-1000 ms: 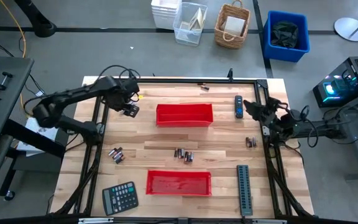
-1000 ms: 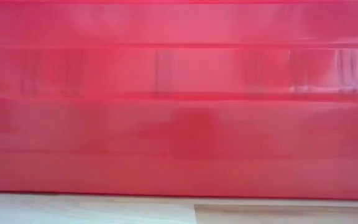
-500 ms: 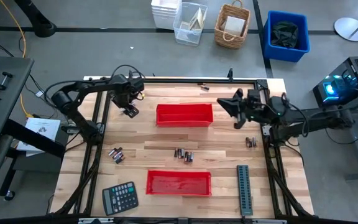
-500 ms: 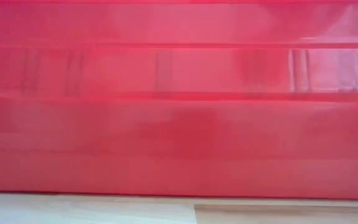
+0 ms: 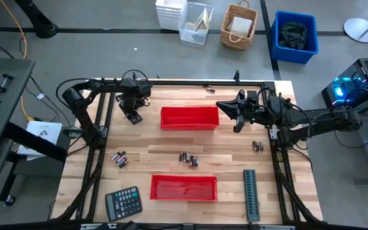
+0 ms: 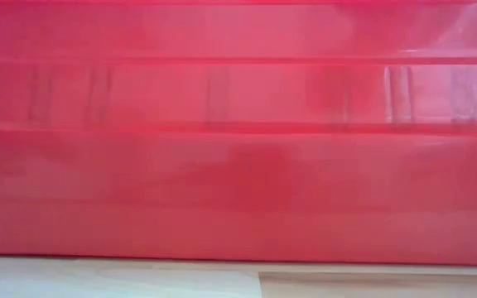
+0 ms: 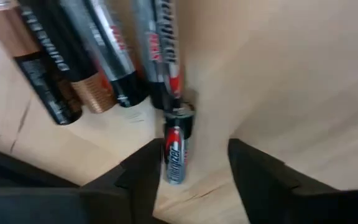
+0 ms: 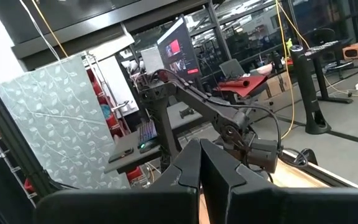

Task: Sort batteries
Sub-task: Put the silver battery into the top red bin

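Two red trays (image 5: pixel 189 117) mid-table; batteries (image 5: pixel 188 159) loose between them, more at each side. Left gripper (image 7: pixel 194 171) low at the far left corner, fingers apart around one small battery (image 7: pixel 176 149), not yet pinching. Right gripper (image 5: pixel 237 120) shut, empty, beside the far tray. Probably light, stiff, smooth, prone to rolling; best pinched mid-barrel.

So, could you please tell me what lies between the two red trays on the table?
In the high view, a small cluster of batteries lies on the bare wood between the far red tray and the near red tray; nothing else sits there.
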